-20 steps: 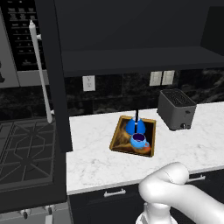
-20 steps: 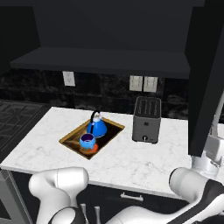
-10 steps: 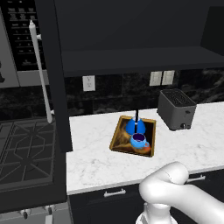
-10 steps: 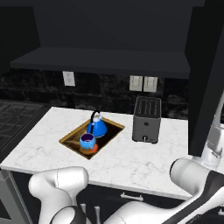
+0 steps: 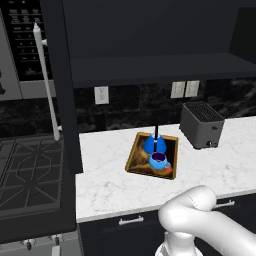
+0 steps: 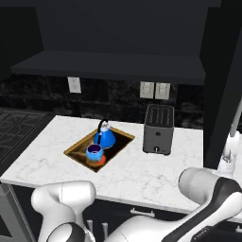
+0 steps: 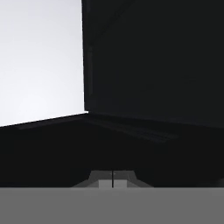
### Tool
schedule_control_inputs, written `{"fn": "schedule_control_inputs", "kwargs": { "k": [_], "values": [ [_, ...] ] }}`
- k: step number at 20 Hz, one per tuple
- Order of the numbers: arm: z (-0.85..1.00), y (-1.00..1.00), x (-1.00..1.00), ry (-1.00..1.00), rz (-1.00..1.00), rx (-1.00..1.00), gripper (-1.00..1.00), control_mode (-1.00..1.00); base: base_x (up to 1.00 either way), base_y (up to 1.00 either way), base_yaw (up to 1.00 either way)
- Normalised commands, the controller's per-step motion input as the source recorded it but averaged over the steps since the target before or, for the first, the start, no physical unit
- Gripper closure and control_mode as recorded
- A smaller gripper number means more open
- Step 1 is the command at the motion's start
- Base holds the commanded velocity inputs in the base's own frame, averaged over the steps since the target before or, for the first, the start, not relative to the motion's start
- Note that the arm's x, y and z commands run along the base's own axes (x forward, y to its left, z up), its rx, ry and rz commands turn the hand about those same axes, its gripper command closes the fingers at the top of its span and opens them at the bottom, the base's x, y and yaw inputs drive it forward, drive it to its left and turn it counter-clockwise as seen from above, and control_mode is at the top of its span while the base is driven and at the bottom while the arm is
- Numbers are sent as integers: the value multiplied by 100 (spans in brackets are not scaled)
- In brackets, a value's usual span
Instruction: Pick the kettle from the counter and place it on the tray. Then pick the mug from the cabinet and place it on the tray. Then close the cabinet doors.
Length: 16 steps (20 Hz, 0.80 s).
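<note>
Blue kettle (image 5: 154, 143) & mug (image 5: 158, 160) in tray (image 5: 136, 156), pincer (image 7: 112, 180) closed

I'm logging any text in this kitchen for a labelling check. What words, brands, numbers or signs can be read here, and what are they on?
None can be read.
Microwave panel: rows of pale marks, too small to read.
Tray: a painted picture, no lettering.
Toaster, kettle, mug: plain, no labels.

One kettle (image 5: 154, 144), one mug (image 5: 158, 160) and one tray (image 5: 138, 159) are on the table (image 5: 110, 185), plus one toaster (image 5: 201, 124). Two cabinet doors (image 5: 64, 90) stand open. Three wall outlet plates (image 5: 101, 94) show.
</note>
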Motion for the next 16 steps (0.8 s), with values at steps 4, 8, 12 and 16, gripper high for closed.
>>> {"fn": "schedule_control_inputs", "kwargs": {
  "k": [4, 8, 12, 16],
  "values": [
    [9, 53, -22, 4, 0, -27, 100, -100, 0, 0, 0],
    [26, 59, -25, 0, 0, -19, 100, -100, 0, 0, 0],
    [38, 55, -8, 2, -3, -11, 100, -100, 0, 0, 0],
    [35, 80, 0, 12, -14, -9, 100, -100, 0, 0, 0]
  ]
}}
